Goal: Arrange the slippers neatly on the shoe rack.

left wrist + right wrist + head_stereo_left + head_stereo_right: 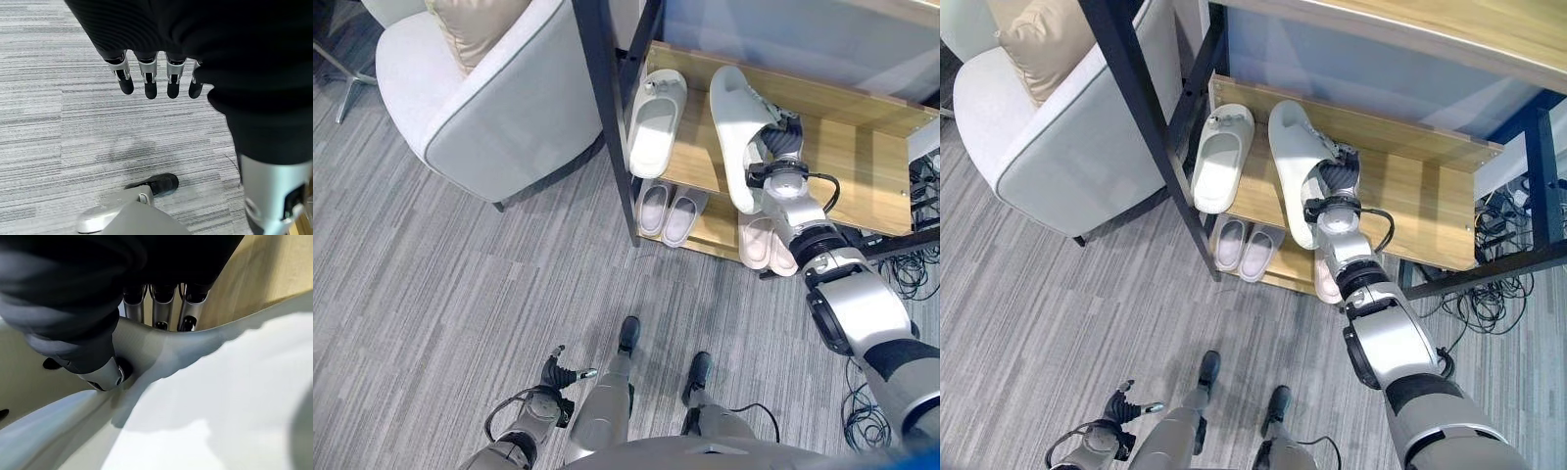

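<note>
Starting far left: pale grey upholstered armchair (484, 108) with a beige cushion (475, 24), sitting on the grey striped carpet (440, 294), not part of the job.

Down low on that side, left hand (558, 375) hanging by the floor, fingers (149, 83) relaxed and straight, holding nothing. Idling.

Moving right: black-framed shoe rack with light wooden shelves (862, 162). On the upper shelf, one white foam slipper (656, 122) lying flat near the black post, sole down, looking placed already. On the lower shelf, a pair of small pale slippers (670, 211) side by side, and further right another pale pinkish pair (766, 245) peeking out under the arm.

Then the action bit: right hand (781, 137) clamping the second white foam slipper (734, 122), fingers (159, 308) curled over the strap edge and thumb pressing from the other side. Sitting over the upper shelf just right of its mate, but tilted up on its side with the heel end hanging past the front edge, so not set down yet.

Guessing most of the way there: one of the pair done, lower pairs tidy. Still needing to roll this one flat, line it up parallel with its partner, nudge it back from the edge, then letting go.
</note>
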Tool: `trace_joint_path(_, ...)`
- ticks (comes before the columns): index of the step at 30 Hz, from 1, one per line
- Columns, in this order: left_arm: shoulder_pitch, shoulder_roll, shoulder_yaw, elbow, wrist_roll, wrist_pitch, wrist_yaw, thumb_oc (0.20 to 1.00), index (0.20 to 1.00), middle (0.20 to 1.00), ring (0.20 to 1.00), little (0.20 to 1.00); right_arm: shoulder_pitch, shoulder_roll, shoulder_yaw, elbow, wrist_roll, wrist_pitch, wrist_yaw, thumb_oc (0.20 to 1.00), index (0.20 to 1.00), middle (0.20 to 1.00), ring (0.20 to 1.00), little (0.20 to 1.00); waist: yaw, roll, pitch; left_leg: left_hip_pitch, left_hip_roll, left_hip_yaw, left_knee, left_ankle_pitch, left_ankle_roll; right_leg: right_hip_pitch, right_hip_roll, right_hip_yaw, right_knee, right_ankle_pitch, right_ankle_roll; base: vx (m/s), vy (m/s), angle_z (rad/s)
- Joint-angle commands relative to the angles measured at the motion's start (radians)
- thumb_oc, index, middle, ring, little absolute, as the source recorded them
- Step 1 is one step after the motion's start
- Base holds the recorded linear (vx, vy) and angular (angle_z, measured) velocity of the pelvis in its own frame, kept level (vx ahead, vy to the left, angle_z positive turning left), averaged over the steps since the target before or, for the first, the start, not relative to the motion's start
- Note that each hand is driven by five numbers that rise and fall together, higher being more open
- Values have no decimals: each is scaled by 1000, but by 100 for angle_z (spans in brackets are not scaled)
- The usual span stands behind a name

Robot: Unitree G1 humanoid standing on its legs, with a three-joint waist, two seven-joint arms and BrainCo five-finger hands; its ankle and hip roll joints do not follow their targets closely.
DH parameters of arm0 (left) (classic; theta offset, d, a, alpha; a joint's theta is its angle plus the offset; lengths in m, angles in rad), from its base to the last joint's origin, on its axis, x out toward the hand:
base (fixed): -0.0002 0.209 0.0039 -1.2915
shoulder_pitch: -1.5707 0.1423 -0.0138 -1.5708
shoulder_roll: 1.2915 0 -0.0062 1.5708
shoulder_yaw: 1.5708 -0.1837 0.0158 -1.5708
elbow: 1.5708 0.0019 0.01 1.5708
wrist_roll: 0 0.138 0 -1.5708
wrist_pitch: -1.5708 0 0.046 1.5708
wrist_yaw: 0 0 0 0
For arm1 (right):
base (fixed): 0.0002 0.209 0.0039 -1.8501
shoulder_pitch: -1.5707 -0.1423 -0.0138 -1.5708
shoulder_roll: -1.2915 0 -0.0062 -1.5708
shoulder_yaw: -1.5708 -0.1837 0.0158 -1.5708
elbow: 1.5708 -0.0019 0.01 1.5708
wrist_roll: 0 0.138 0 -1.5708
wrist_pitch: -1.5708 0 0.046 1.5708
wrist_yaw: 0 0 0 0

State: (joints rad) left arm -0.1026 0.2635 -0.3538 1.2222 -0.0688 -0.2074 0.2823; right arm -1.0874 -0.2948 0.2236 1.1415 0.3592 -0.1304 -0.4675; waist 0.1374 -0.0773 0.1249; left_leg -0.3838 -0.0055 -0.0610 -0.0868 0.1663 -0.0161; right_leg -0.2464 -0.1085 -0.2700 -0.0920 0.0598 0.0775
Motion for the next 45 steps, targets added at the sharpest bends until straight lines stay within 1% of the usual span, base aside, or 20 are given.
trace_joint_path(1, -45, 13, -15, 71, -25, -3, 9, 1000, 1000, 1000, 1000, 1000, -94, -38, -15, 45, 68, -23, -23, 200, 200, 200, 200, 200, 28, -27, -2, 27, -10, -16, 0, -84, -56, 12, -100, 28, 5, 37, 101, -17, 37, 0)
trace_joint_path(10, -70, 20, -21, 80, -25, -4, 15, 1000, 1000, 1000, 1000, 1000, -137, -41, -24, 117, 119, -16, -23, 200, 200, 200, 200, 200, 50, -37, 9, 4, -21, -30, 0, -78, -54, 1, -104, 19, 5, 46, 106, -2, 6, 0)
trace_joint_path(15, -88, 29, -25, 87, -34, -9, 13, 1000, 1000, 1000, 1000, 1000, -171, -57, -38, 127, 189, -30, -18, 200, 200, 200, 200, 200, 65, -47, 14, -16, -26, -45, 0, -75, -56, -9, -104, 7, 5, 48, 108, 12, 17, 7)
trace_joint_path(16, -91, 29, -28, 86, -35, -9, 13, 1000, 1000, 1000, 1000, 1000, -177, -61, -40, 131, 196, -30, -19, 903, 903, 903, 903, 903, 68, -49, 16, -20, -27, -47, 0, -75, -57, -11, -105, 4, 5, 48, 109, 13, 3, 11)
trace_joint_path(17, -92, 29, -30, 87, -37, -10, 12, 1000, 1000, 1000, 1000, 1000, -182, -65, -43, 136, 204, -33, -23, 1000, 1000, 1000, 1000, 1000, 70, -48, 16, -23, -28, -49, 0, -74, -57, -12, -106, 1, 5, 48, 110, 10, 12, 10)
trace_joint_path(19, -89, 28, -31, 88, -38, -12, 13, 1000, 1000, 1000, 1000, 1000, -185, -73, -60, 131, 235, -49, -32, 1000, 1000, 1000, 1000, 1000, 76, -49, 19, -29, -31, -52, 0, -73, -57, -12, -107, -4, 5, 50, 112, 15, 19, 8)
trace_joint_path(24, -99, 25, -34, 87, -49, -13, 12, 1000, 1000, 1000, 1000, 1000, -184, -72, -63, 124, 247, -54, -47, 1000, 1000, 1000, 1000, 1000, 82, -46, 25, -27, -36, -63, 0, -81, -58, -3, -113, -17, 5, 45, 112, 9, 13, 3)
trace_joint_path(30, -101, 18, -32, 82, -56, -6, 9, 1000, 1000, 1000, 1000, 1000, -168, -41, -73, 105, 249, -59, -67, 1000, 1000, 1000, 1000, 1000, 71, -43, 23, -27, -40, -63, 0, -80, -54, -1, -118, -19, 5, 51, 112, 4, 12, 5)
trace_joint_path(35, -111, 7, -30, 76, -67, 3, 8, 1000, 1000, 1000, 1000, 1000, -141, -2, -61, 81, 189, -45, -87, 1000, 1000, 1000, 1000, 1000, 54, -38, 24, -17, -43, -63, 0, -84, -49, 4, -123, -16, 5, 54, 109, 0, 0, 0)
trace_joint_path(37, -117, 7, -25, 72, -72, 4, 7, 1000, 1000, 1000, 1000, 1000, -133, -2, -53, 76, 175, -38, -85, 1000, 1000, 1000, 1000, 1000, 50, -37, 29, -19, -44, -60, 0, -82, -49, 0, -122, -13, 5, 57, 109, -16, 15, -1)
trace_joint_path(39, -117, 8, -23, 72, -72, 5, 8, 1000, 1000, 1000, 1000, 1000, -123, 2, -50, 56, 189, -39, -80, 1000, 1000, 1000, 1000, 1000, 47, -39, 30, -20, -44, -59, 0, -82, -48, -2, -122, -11, 5, 58, 110, 0, 0, 0)
trace_joint_path(41, -115, 10, -18, 77, -76, 10, 8, 1000, 1000, 1000, 1000, 1000, -108, 24, -43, 20, 216, -40, -73, 1000, 1000, 1000, 1000, 1000, 39, -46, 33, -18, -41, -57, 0, -83, -47, -2, -120, -7, 5, 59, 110, 0, 0, 0)
trace_joint_path(42, -111, 8, -12, 81, -77, 20, 3, 1000, 1000, 1000, 1000, 1000, -78, 50, -39, -20, 225, -41, -67, 1000, 1000, 1000, 1000, 1000, 30, -55, 33, -11, -38, -53, 0, -87, -45, 1, -116, -5, 5, 59, 108, -3, -14, -3)
trace_joint_path(45, -116, 5, -6, 79, -83, 25, 5, 1000, 1000, 1000, 1000, 1000, -49, 69, -38, -61, 221, -48, -71, 1000, 1000, 1000, 1000, 1000, 21, -60, 34, -7, -36, -51, 0, -89, -43, 3, -113, -1, 5, 60, 107, -7, -4, -3)
